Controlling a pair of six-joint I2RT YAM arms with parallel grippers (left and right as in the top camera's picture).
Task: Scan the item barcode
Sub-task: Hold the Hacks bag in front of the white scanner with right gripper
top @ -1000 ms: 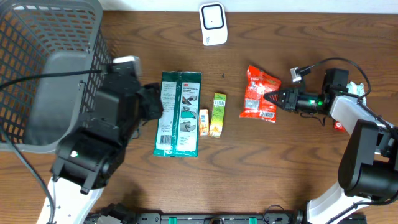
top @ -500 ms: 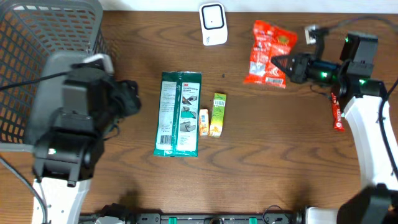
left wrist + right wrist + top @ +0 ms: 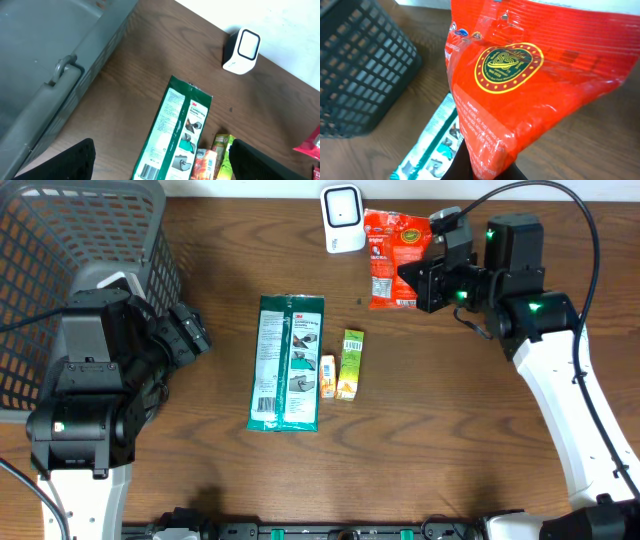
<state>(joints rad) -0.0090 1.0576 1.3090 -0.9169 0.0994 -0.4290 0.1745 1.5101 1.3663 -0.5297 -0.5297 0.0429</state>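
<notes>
1. We see the right gripper (image 3: 414, 283), jaws pinching the red snack packet (image 3: 392, 255), upper middle of the overhead frame, just right of the white scanner (image 3: 342, 218).
2. Left gripper (image 3: 161, 161): jaws spread wide, holding nothing.

The basket (image 3: 90, 290) stands at the far left of my table (image 3: 450, 460). The scanner (image 3: 343, 218) sits at the back edge, near the middle. Just right of it, the snack bag (image 3: 392, 258) is held in my right jaws. At mid-table lies the long pouch (image 3: 288, 360). Just beside it on the right are the small packet (image 3: 327, 376), then the carton (image 3: 351, 364).
</notes>
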